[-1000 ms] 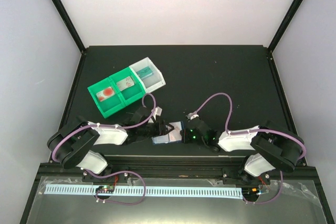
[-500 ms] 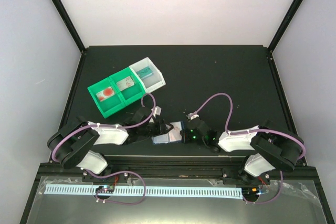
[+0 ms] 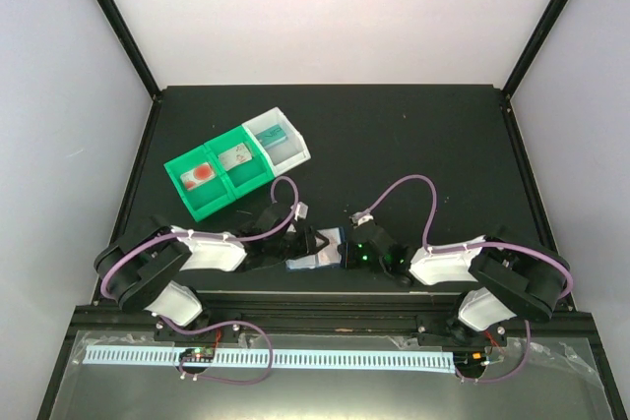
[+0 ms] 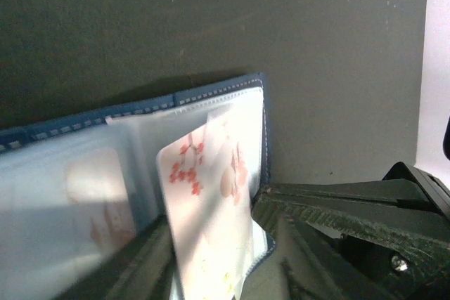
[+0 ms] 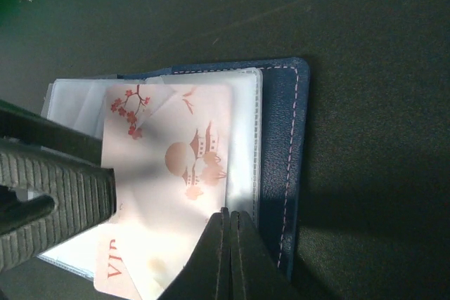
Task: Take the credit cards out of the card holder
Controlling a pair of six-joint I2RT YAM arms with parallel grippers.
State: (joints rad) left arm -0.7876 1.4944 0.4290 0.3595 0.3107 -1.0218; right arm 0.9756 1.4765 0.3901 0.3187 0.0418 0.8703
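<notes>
Near the front edge of the black table [image 3: 413, 145], your clenched right gripper [image 5: 226, 219] sits at the flat navy-blue card holder [image 5: 285, 145] with translucent sleeves, while 1 pale pink blossom-printed credit card [image 5: 176, 173] juts lengthwise toward the nearer left gripper [image 4: 211, 216], whose jaws flank it, though you cannot tell whether they grip it.

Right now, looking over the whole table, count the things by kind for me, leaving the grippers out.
Card holder: 1
Tray: 1
Cards in the tray: 3, namely red-patched card, whitish card, teal card
Pink card partly out of the holder: 1
Total: 6
</notes>
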